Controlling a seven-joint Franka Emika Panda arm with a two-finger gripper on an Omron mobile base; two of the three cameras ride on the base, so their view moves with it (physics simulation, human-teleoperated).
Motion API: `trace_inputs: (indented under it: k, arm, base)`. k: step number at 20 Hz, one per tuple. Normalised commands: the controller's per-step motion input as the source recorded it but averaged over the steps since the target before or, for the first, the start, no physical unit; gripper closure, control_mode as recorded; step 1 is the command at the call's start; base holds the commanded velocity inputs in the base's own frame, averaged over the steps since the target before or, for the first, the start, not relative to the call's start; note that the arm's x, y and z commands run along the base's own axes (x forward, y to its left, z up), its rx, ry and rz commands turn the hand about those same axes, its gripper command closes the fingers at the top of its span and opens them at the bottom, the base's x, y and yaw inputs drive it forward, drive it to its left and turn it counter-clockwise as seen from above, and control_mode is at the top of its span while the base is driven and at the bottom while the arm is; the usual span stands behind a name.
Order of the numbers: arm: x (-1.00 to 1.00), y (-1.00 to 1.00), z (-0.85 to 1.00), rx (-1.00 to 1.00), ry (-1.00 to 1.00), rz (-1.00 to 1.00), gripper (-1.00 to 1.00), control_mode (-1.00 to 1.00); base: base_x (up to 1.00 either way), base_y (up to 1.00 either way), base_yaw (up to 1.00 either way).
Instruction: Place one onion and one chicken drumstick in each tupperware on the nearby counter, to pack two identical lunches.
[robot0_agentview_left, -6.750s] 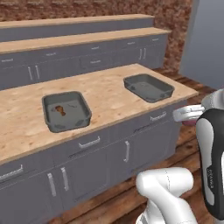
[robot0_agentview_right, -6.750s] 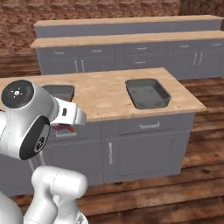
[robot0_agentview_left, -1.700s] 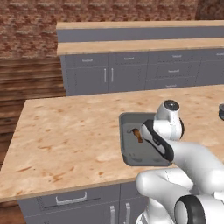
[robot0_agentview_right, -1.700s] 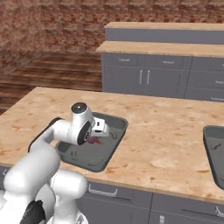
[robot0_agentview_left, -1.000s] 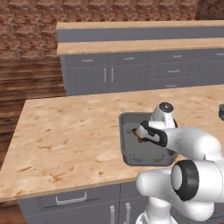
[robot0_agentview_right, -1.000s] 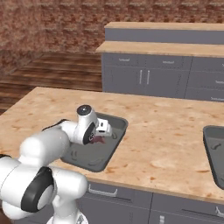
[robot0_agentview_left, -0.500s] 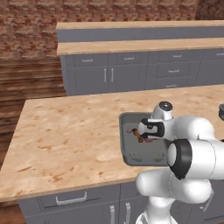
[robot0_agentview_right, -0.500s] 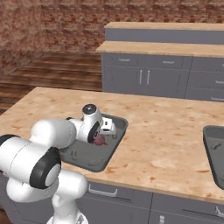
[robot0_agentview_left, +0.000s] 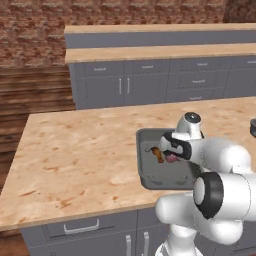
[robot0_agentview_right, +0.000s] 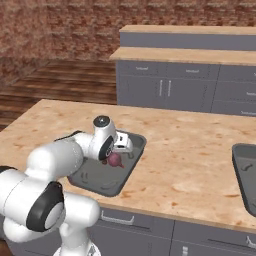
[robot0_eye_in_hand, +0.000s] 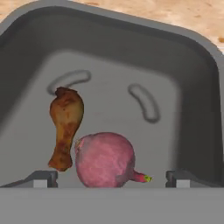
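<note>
Onion (robot0_eye_in_hand: 104, 160) and chicken drumstick (robot0_eye_in_hand: 64, 126) both lay on the floor of the near tupperware (robot0_eye_in_hand: 199, 109) when you paused here, the pinkish-maroon ball just right of the drumstick and close enough that they looked to be touching at the drumstick's lower end. Your gripper (robot0_eye_in_hand: 112, 178) hung low over that tray with its jaws spread wide and nothing between them; the onion sat free just ahead of the fingertips (robot0_eye_in_hand: 41, 179). From the left base view the hand (robot0_agentview_left: 174, 146) was down inside the tray's (robot0_agentview_left: 142, 172) outline on the counter (robot0_agentview_left: 80, 160), directly above the onion (robot0_agentview_left: 170, 158) and beside the drumstick (robot0_agentview_left: 157, 153).

The main risk I'd have flagged to you was the retreat. With the tips that low and the onion that close, a sideways or tilted pull-out could have clipped the ball and rolled it against the drumstick or up the tray wall. A round, smooth onion would roll readily on that slick grey floor. A straight lift would have been safer.

The second tupperware (robot0_agentview_right: 245, 172) stood well apart to the right on the same counter. It looked empty from here, though only part of it showed, so half the job likely remained.
</note>
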Motion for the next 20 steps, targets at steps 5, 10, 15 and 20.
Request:
trace_inputs:
  k: [5, 10, 15, 20]
  arm:
    - [-1.00, -0.01, 0.55, 0.00, -0.13, 0.00, -1.00, -1.00]
    - [-1.00, 0.00, 0.72, -0.01, -0.15, 0.00, -1.00, -1.00]
    - [-0.88, 0.11, 0.81, -0.03, -0.13, 0.00, -1.00, -1.00]
    - [-0.69, 0.29, 0.91, -0.03, -0.10, 0.00, -1.00, -1.00]
  base:
    - [0.00, 0.00, 0.00]
    - [0.00, 0.00, 0.00]
    - [0.00, 0.00, 0.00]
    - [0.00, 0.00, 0.00]
